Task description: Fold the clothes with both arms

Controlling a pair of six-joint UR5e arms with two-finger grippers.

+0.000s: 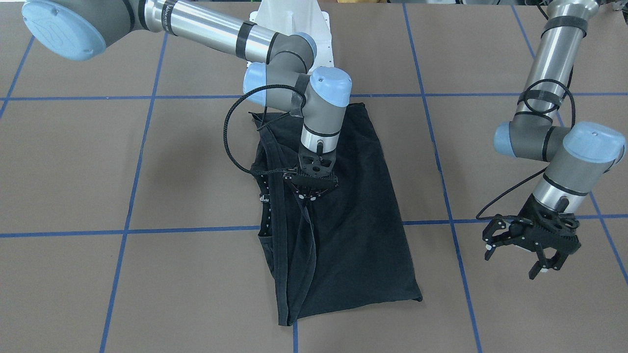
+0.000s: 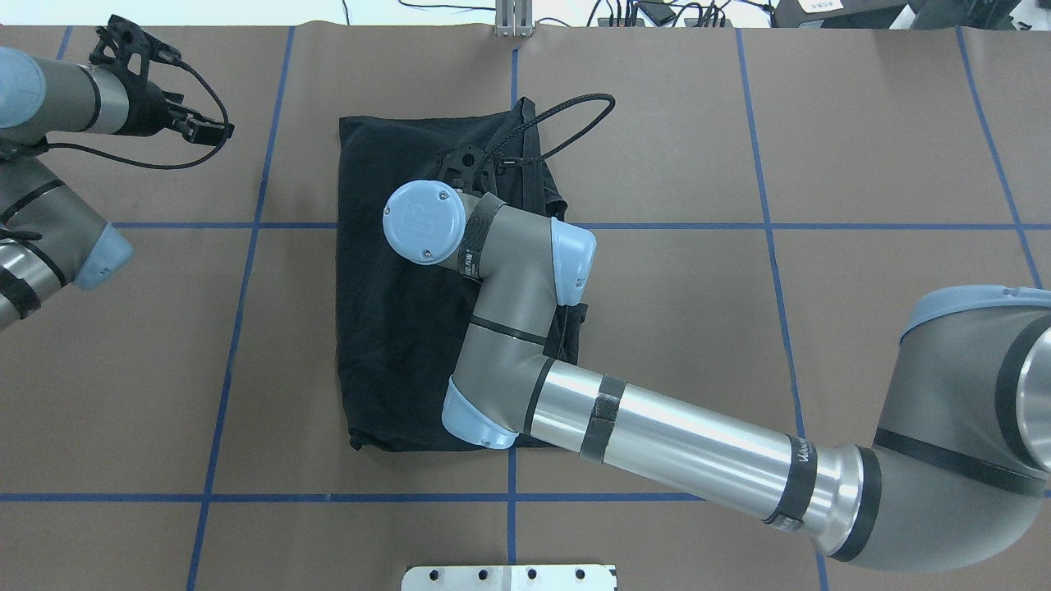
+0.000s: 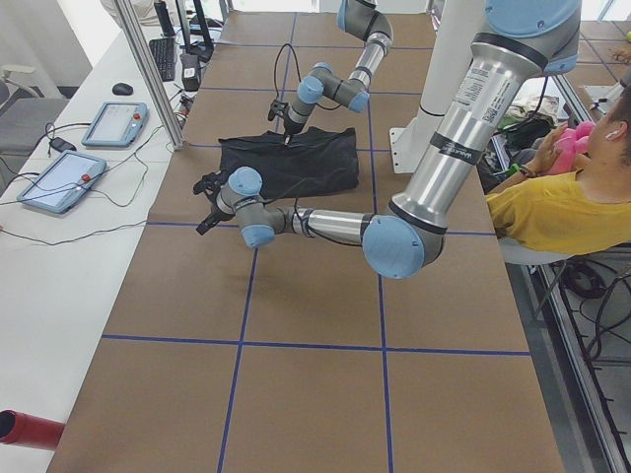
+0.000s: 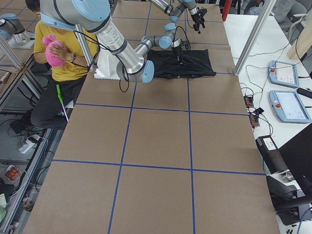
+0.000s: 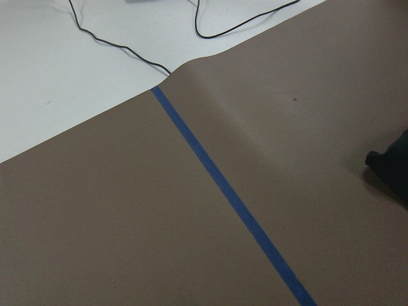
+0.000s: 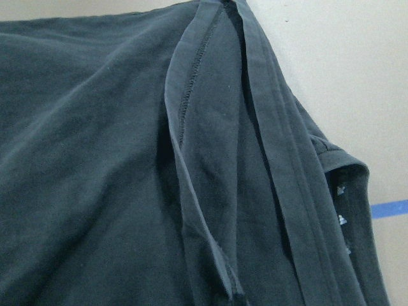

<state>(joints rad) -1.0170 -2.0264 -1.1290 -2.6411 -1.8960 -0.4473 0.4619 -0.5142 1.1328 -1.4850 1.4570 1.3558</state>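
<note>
Soft, limp T-shirt [image 6: 95,159]: right hand [image 1: 310,195] pinches its folded hem, likely the best hold; left hand [image 1: 512,262] splayed, well apart.

Overhead: right arm [image 2: 509,328] hides right claw [image 1: 310,196], T-shirt [image 2: 386,328] middle; left arm [image 2: 57,103] cropped.

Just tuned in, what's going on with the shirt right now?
The black shirt lies on the table, folded into a compact rectangle. The right claw is down on it beside the folded edge and looks closed; whether it is pinching fabric is unclear. The left claw hangs open off to the side above the table, touching nothing.
</note>
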